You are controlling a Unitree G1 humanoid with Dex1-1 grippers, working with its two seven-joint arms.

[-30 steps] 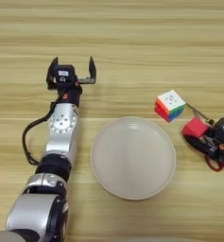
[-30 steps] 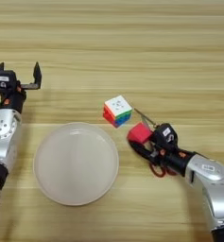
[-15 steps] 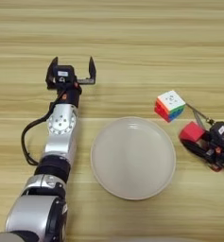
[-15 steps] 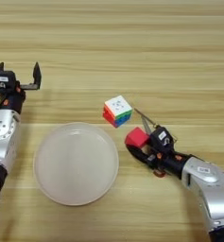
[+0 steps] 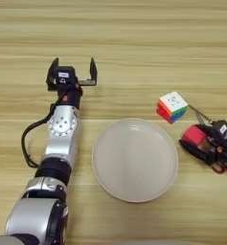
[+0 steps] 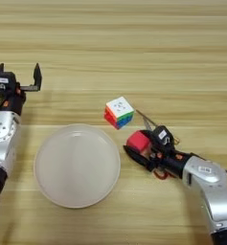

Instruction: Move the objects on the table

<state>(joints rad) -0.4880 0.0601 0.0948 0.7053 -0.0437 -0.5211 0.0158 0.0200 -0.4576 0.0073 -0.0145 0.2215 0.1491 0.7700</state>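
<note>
On the light wooden table [image 5: 134, 38], a small red cube [image 6: 138, 140] sits between the black fingers of my right gripper [image 6: 140, 146], which is opening around it just right of the round beige plate [image 6: 77, 164]. The multicoloured puzzle cube [image 6: 119, 112], white face up, rests on the table a little behind the gripper, apart from it. My left gripper [image 5: 73, 72] is parked at the far left behind the plate, open, with nothing between its fingers. The plate [image 5: 134, 159] has nothing on it.
Red-handled scissors [image 6: 160, 174] lie under my right gripper; their metal blades [image 6: 144, 118] point up-left toward the puzzle cube. A black cable [image 5: 28, 143] loops off the left forearm, left of the plate.
My right gripper has shifted slightly left and toward the near edge with the red cube in it, closer to the plate's rim. The left arm, plate and puzzle cube have not moved.
</note>
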